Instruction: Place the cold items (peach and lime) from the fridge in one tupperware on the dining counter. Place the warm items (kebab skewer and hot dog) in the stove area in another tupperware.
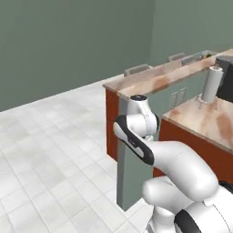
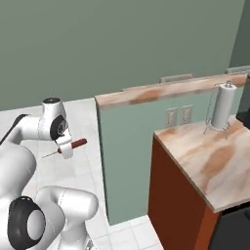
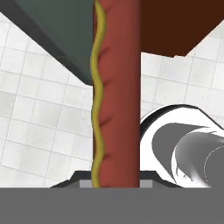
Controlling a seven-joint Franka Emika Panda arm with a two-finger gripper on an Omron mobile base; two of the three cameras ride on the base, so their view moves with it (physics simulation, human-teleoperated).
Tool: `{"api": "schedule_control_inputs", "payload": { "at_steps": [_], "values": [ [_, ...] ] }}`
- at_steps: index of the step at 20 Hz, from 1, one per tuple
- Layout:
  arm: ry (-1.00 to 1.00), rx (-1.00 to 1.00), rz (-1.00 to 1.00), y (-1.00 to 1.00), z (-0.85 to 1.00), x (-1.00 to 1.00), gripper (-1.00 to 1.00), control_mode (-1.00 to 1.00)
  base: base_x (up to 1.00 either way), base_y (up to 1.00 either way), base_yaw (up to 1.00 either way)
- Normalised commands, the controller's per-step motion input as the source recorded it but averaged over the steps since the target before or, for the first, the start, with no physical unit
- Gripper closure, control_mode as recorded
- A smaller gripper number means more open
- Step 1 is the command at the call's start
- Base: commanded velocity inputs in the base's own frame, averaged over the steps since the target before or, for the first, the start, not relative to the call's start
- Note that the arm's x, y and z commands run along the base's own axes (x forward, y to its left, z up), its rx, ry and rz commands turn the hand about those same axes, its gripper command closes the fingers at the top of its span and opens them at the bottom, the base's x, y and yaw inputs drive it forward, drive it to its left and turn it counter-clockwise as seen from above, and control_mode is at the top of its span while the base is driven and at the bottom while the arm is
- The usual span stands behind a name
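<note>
My gripper (image 2: 66, 148) hangs over the tiled floor, left of the grey-fronted ledge, shut on the kebab skewer (image 2: 75, 144). In the hand view the kebab skewer (image 3: 116, 87) is a long red-brown sausage with a wavy yellow line along it, running up from between the fingers. A thin stick juts from its other end in the right base view. The dining counter (image 2: 205, 156) with its marbled top and red-brown base stands to the right, also seen as dining counter (image 1: 200, 120). The fridge and stove area are out of view.
A higher grey-fronted ledge (image 2: 166, 90) with a marbled top runs behind the counter and ends near my arm. A paper towel roll (image 2: 223, 106) stands on the counter. Chair backs (image 1: 136, 69) show beyond the ledge. Open tiled floor (image 1: 50, 150) lies to the left.
</note>
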Motion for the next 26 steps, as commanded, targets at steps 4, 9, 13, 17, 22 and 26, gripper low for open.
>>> {"api": "schedule_control_inputs", "payload": {
  "at_steps": [4, 9, 13, 17, 22, 26],
  "values": [
    [0.0, 0.0, 0.0, 0.0, 0.0, 0.0, 1.0, 1.0, 0.76, 1.0, -0.2],
    [0.0, 0.0, 0.0, 0.0, 0.0, 0.0, 1.0, 1.0, 0.84, 1.0, -0.32],
    [0.0, 0.0, 0.0, 0.0, 0.0, 0.0, 1.0, 1.0, 0.86, 1.0, -0.37],
    [0.0, 0.0, 0.0, 0.0, 0.0, 0.0, 1.0, 1.0, 0.87, 0.99, -0.42],
    [0.0, 0.0, 0.0, 0.0, 0.0, 0.0, 1.0, 1.0, 0.86, 0.97, -0.44],
    [0.0, 0.0, 0.0, 0.0, 0.0, 0.0, 1.0, 1.0, 0.86, 0.97, -0.45]
  ]
}}
